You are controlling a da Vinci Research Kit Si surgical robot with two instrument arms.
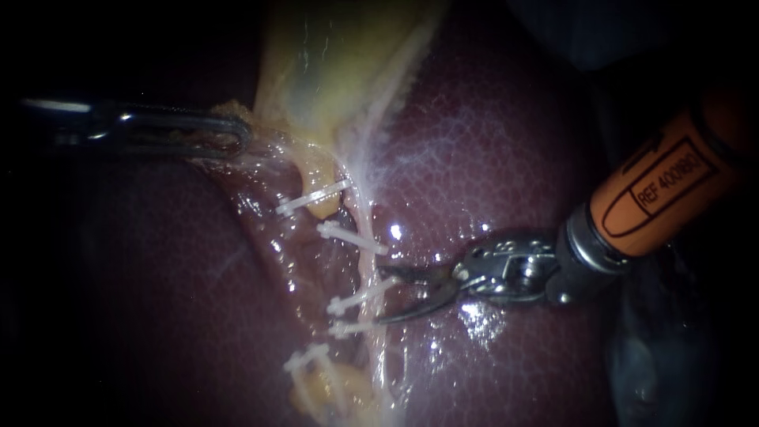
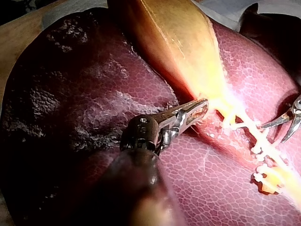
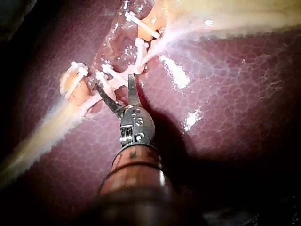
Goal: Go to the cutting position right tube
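- Blades of the right instrument [image 1: 383, 295] stood parted in a narrow V and held nothing.
- The right tube [image 1: 366, 265] ran down the liver [image 1: 490, 142], just ahead of the blade tips and crosswise to them.
- The bare stretch between the upper clip [image 1: 352, 237] and the lower clip [image 1: 360, 299] looked slightly above the V's mouth; a short advance seemed needed.
- The left instrument [image 1: 236, 134] was clamped on the gallbladder [image 1: 332, 63] neck, well apart.

Left instrument [image 1: 237, 136]: shaft from 9 o'clock, jaws clamped on gallbladder [image 1: 332, 63]. Right instrument [image 1: 381, 294]: shaft from 2 o'clock, blades apart, pointing 9 o'clock.
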